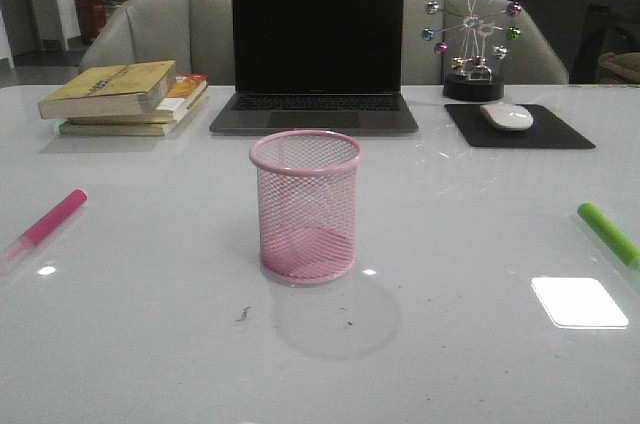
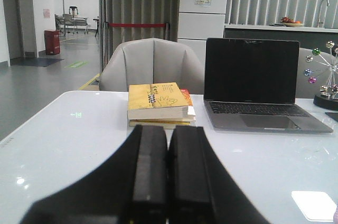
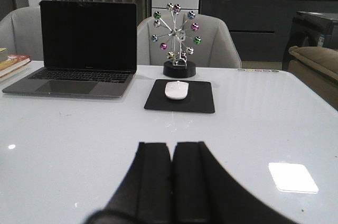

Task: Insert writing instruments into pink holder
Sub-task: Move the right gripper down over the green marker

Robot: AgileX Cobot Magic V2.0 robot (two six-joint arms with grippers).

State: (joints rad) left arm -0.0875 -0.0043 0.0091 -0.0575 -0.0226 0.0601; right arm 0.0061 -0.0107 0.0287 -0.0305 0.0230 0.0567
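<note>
The pink wire-mesh holder (image 1: 305,208) stands upright and empty at the middle of the white table. A magenta pink marker (image 1: 52,219) lies flat near the table's left edge, its pale end toward the front. Near the right edge lies a lime green marker (image 1: 608,234). Neither arm shows in the front view. My left gripper (image 2: 168,131) is shut with nothing between its fingers, well above the table and pointing at the books. My right gripper (image 3: 171,147) is shut and empty too, facing the mouse pad. Neither wrist view shows the markers, and only a sliver of the holder shows at the edge of the left one.
At the back of the table are a stack of books (image 1: 128,96), an open laptop (image 1: 315,54), and a black mouse pad (image 1: 520,128) with a white mouse (image 1: 507,116). A ball-wheel ornament (image 1: 472,34) stands behind the pad. Two grey chairs (image 2: 153,65) sit beyond the table.
</note>
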